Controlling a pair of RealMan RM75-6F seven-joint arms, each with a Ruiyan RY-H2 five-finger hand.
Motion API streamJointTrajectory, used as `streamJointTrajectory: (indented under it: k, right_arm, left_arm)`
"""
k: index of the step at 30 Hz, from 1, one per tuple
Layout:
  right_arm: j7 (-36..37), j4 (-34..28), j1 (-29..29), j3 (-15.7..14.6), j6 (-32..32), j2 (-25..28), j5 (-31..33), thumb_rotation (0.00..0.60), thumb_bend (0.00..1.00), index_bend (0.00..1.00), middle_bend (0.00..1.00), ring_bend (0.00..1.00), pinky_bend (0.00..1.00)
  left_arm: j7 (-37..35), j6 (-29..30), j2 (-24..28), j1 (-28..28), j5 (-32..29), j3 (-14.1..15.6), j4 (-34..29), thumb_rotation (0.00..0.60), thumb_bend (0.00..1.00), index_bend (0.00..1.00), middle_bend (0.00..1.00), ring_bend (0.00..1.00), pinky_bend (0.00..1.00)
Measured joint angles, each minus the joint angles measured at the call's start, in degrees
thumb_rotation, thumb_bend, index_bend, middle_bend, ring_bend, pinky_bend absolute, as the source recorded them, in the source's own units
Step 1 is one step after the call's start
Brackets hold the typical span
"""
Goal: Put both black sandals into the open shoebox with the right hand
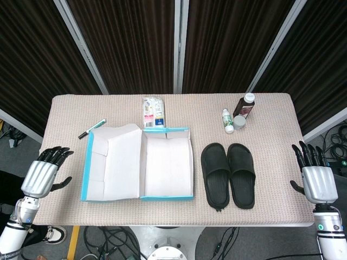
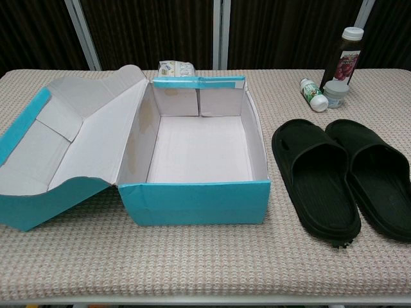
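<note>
Two black sandals lie side by side on the table, right of the box: the left sandal (image 1: 217, 174) (image 2: 316, 178) and the right sandal (image 1: 242, 173) (image 2: 375, 174). The open teal shoebox (image 1: 167, 162) (image 2: 196, 199) has a white, empty inside, and its lid (image 1: 111, 162) (image 2: 61, 151) is folded out to the left. My right hand (image 1: 313, 176) hovers off the table's right edge, fingers spread, holding nothing. My left hand (image 1: 44, 172) hangs off the left edge, also empty with fingers apart. Neither hand appears in the chest view.
Behind the sandals stand a dark bottle (image 1: 244, 106) (image 2: 343, 58), a small white bottle (image 1: 228, 120) (image 2: 313, 94) and a small jar (image 1: 239, 122) (image 2: 336, 94). A packet (image 1: 153, 112) (image 2: 173, 68) lies behind the box. A marker (image 1: 91, 128) lies at the far left.
</note>
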Motion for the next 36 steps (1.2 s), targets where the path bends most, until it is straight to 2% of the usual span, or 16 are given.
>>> streamJointTrajectory:
  k: [18, 27, 36]
  right_arm:
    - [-0.96, -3.7, 0.74, 1.25, -2.11, 1.59, -0.87, 0.6, 0.03, 0.0, 0.0, 0.0, 0.0]
    - [-3.78, -10.4, 4.16, 2.73, -8.73, 5.07, 1.78, 0.6, 0.03, 0.0, 0.02, 0.0, 0.0]
    - [-10.92, -16.57, 9.44, 4.54, -15.81, 6.54, 7.26, 0.6, 0.03, 0.0, 0.07, 0.0, 0.0]
  left_arm:
    - [-0.12, -0.24, 0.07, -0.09, -0.44, -0.02, -0.13, 0.6, 0.19, 0.21, 0.19, 0.14, 0.2]
    - [2.01, -0.67, 1.05, -0.13, -0.8, 0.03, -1.87, 0.6, 0.19, 0.21, 0.19, 0.14, 0.2]
    - [1.67, -0.41, 2.35, 0.19, -0.83, 0.17, -4.02, 0.6, 0.19, 0.21, 0.19, 0.14, 0.2]
